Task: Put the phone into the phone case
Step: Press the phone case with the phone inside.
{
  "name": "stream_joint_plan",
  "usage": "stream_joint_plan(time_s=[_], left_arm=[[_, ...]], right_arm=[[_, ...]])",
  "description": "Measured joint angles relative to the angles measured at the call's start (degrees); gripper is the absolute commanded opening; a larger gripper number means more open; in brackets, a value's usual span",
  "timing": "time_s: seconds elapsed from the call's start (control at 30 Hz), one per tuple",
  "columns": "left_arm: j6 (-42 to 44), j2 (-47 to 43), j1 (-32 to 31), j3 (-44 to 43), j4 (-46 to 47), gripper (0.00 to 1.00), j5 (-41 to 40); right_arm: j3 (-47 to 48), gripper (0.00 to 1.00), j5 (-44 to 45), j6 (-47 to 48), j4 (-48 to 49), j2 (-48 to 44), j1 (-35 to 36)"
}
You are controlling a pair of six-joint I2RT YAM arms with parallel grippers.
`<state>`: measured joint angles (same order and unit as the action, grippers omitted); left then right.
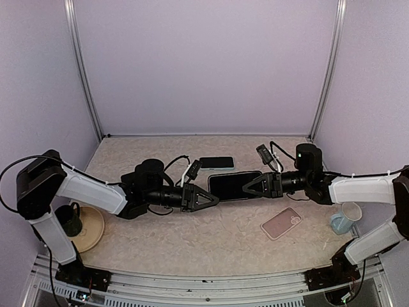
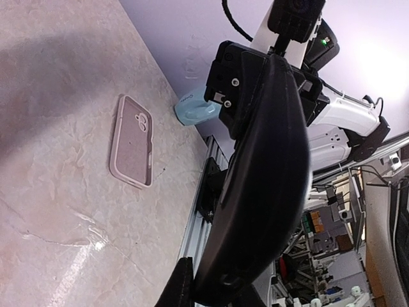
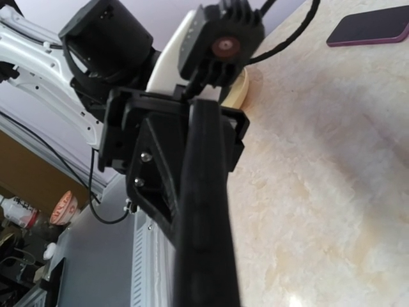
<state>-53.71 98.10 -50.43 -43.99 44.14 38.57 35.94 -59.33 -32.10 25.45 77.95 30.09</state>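
A black phone [image 1: 233, 185] hangs level above the middle of the table, held by its two ends. My left gripper [image 1: 211, 199] pinches its left end, and in the left wrist view the phone's dark back [image 2: 268, 192] crosses the middle of the frame with one finger [image 2: 176, 288] against it. My right gripper [image 1: 254, 185] is shut on the right end, where the phone's edge with its side buttons [image 3: 204, 217] runs out from between the jaws. The empty pink phone case [image 1: 281, 222] lies flat on the table, in front of and below the right gripper, inside up [image 2: 132, 141].
A second dark phone [image 1: 216, 162] lies flat behind the held one and also shows in the right wrist view [image 3: 369, 27]. A pale blue cup [image 1: 342, 220] stands at the right edge. At the left a dark mug [image 1: 69, 220] sits by a tan plate [image 1: 94, 231].
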Motion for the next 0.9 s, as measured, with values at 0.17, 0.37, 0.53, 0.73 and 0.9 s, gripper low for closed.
stream_joint_plan(time_s=[0.17,0.37,0.53,0.73,0.9], left_arm=[[-0.2,0.2,0.0,0.0,-0.2,0.01,-0.5],[0.2,0.2,0.2,0.0,-1.6,0.30,-1.3],[1.7,0.0,0.9,0.0,-3.3,0.45,-2.9],[3.7,-2.4,1.8,-0.1,-4.1,0.50,-4.5],[4.9,-3.1,1.9,-0.7,-4.9,0.51,-4.7]], right_arm=[[0.6,0.03,0.6,2.1,-2.1,0.0,0.0],[1.3,0.04,1.8,4.9,-4.8,0.0,0.0],[1.2,0.04,3.0,5.4,-7.6,0.0,0.0],[0.4,0.04,2.0,4.1,-8.2,0.3,0.0],[-1.0,0.04,-0.6,1.9,-6.1,1.0,0.0]])
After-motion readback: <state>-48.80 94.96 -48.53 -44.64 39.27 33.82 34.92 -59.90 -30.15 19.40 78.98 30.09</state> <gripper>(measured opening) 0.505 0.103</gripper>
